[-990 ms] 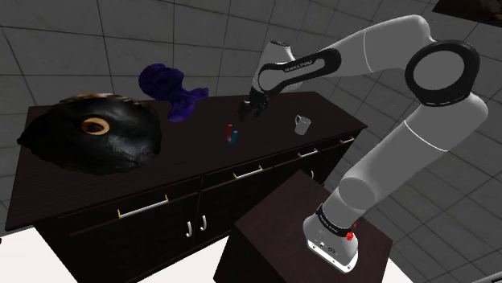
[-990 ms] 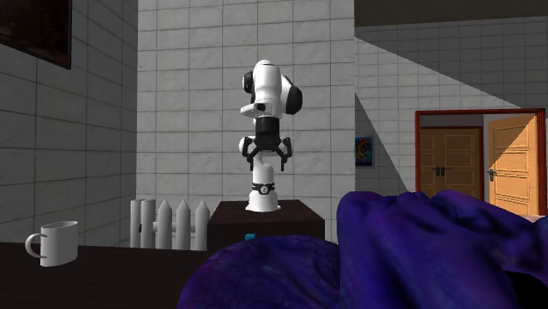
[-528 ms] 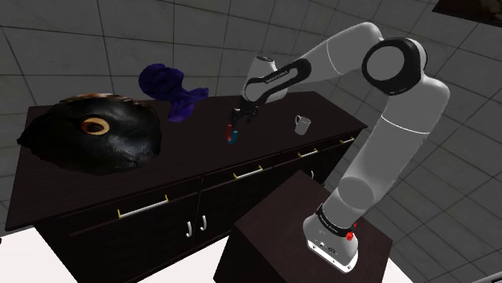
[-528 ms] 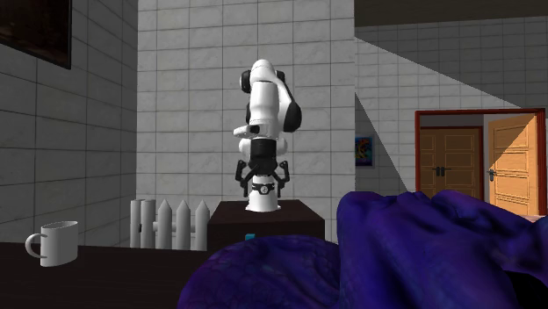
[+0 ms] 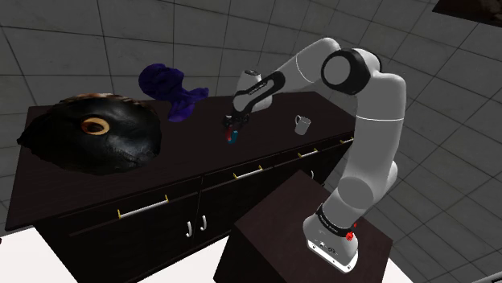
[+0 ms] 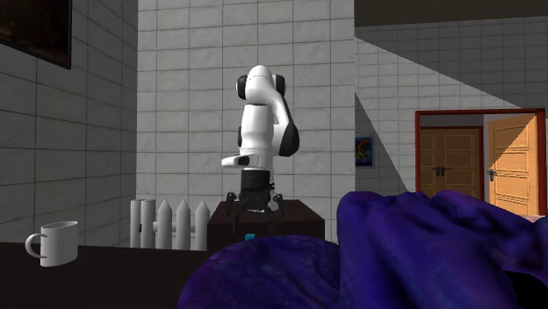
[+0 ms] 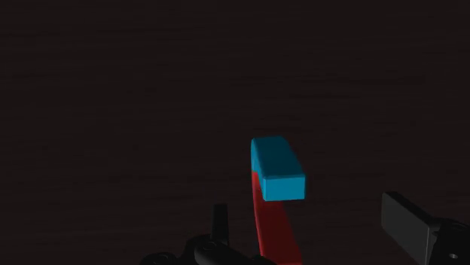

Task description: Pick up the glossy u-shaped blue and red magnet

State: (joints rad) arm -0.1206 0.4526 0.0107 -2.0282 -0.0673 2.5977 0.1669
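The u-shaped magnet (image 5: 232, 134) stands on the dark cabinet top (image 5: 265, 149), with a blue end and a red end. In the wrist view the magnet's blue tip (image 7: 277, 169) points up at the camera and its red limb runs down below it. My gripper (image 5: 234, 122) hangs just above the magnet, open. In the wrist view the fingers (image 7: 407, 222) stand wide apart on either side of the magnet and do not touch it. From the second exterior view the gripper (image 6: 255, 209) is low over the cabinet, with the magnet's blue tip (image 6: 249, 236) just below it.
A white mug (image 5: 302, 123) stands to the shoulder view's right of the magnet. A purple-blue lumpy object (image 5: 169, 87) sits at the back, and a big dark round object (image 5: 92, 133) lies at the left. The stand (image 5: 281, 233) is in front of the cabinet drawers.
The arm has folded and come down. The gripper moved to the shoulder view's left and dropped from well above the cabinet to just over the magnet.
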